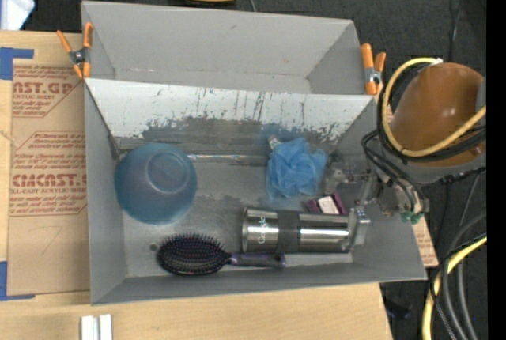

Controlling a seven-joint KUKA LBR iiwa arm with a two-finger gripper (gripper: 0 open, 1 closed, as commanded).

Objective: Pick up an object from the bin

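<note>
Camera view: hand (357, 212) lower right, at silver flask's (296, 234) right end
Hand state: cannot tell
Above flask: blue sponge (294, 168)

- Steel flask (296, 231): silver with a dark band, lying on its side, lower centre-right of the frame.
- Black hairbrush (198, 256): purple handle, flat, lower centre, just beside the flask.
- Blue bowl (156, 182): upright, left of centre.
- Blue mesh puff (296, 168): crumpled, centre-right.
- Small purple-pink item (328, 205): between puff and flask.
</note>
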